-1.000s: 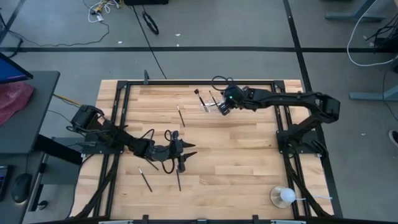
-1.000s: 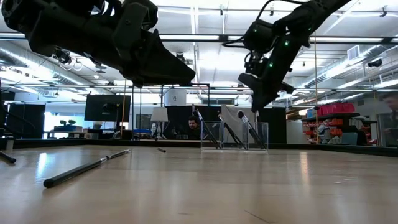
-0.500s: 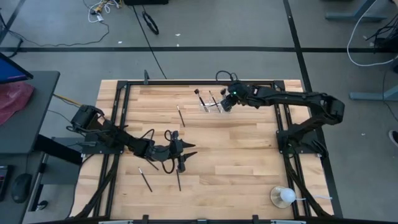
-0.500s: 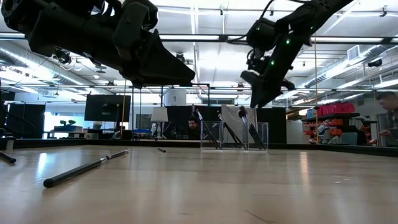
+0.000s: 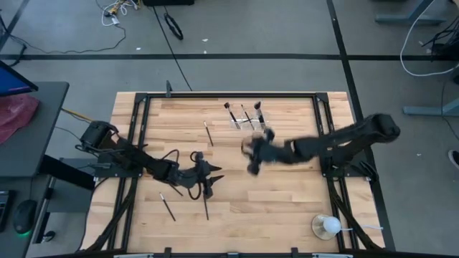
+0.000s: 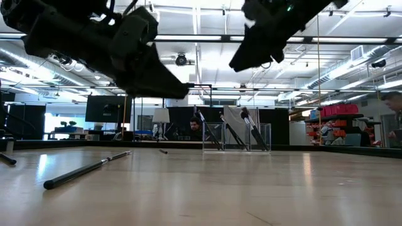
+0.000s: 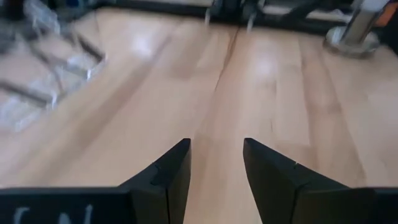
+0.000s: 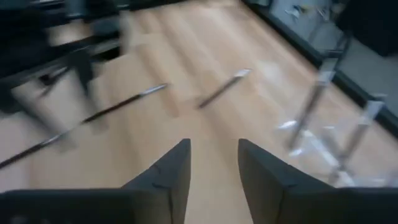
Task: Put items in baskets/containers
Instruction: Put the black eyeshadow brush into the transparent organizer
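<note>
The right gripper point(image 5: 251, 152) hangs over the middle of the table point(image 5: 287, 193), blurred, its fingers point(image 8: 163, 177) parted with nothing between them. The organizer point(image 5: 245, 120) stands toward twelve o'clock near the far edge, with three brushes point(image 5: 244, 115) leaning in it, tufts up. One brush point(image 5: 207, 132) lies flat at about ten o'clock from the right gripper, well apart from the organizer. The left gripper point(image 5: 210, 179) hovers low toward seven o'clock, its jaws open and empty, with a brush point(image 5: 206, 206) just beside it and another point(image 5: 167, 206) farther toward the left edge. A small white-topped lamp stands at the table's five o'clock corner.
</note>
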{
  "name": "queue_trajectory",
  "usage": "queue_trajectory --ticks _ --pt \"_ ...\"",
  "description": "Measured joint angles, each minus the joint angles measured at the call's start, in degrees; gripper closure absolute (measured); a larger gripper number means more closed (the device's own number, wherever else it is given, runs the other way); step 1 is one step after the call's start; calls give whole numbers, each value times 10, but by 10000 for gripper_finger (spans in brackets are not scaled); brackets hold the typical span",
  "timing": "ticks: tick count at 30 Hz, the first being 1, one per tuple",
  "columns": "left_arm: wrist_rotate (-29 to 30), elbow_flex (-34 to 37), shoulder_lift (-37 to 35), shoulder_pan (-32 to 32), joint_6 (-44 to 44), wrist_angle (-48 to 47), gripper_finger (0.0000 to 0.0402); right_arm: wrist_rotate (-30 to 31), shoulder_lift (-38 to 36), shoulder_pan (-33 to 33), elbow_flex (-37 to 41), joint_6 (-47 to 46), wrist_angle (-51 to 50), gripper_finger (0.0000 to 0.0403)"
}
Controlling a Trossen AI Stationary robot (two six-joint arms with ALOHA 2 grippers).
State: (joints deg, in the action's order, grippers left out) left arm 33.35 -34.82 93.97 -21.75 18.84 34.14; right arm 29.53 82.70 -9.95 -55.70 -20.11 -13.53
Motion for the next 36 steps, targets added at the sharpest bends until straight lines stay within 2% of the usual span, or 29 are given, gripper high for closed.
queue_trajectory --ticks 3,7,12,15,19,21,24,30,33,36 --pt "4 0 -19 -13 93 -80 248 54 42 -76 0 -21 20 280" --pt "45 0 -40 -39 261 -221 254 142 104 -143 0 -60 40 292" --pt "96 0 -41 -71 512 -414 285 204 164 -174 0 -112 34 305" --pt "141 0 -40 -83 605 -462 306 210 186 -175 0 -131 36 310" --pt "183 0 -40 -81 615 -451 319 210 198 -175 0 -138 36 314" --pt "182 0 -40 -70 615 -449 312 210 198 -173 0 -129 37 314" --pt "150 0 -40 -56 611 -450 277 210 198 -170 0 -100 37 314" --pt "109 0 -40 -35 633 -450 177 210 198 -167 0 -60 23 314" --pt "126 0 -34 -32 650 -441 161 210 198 -166 0 -42 18 314" --pt "136 0 -13 -32 668 -425 169 210 198 -167 0 -34 -2 314"
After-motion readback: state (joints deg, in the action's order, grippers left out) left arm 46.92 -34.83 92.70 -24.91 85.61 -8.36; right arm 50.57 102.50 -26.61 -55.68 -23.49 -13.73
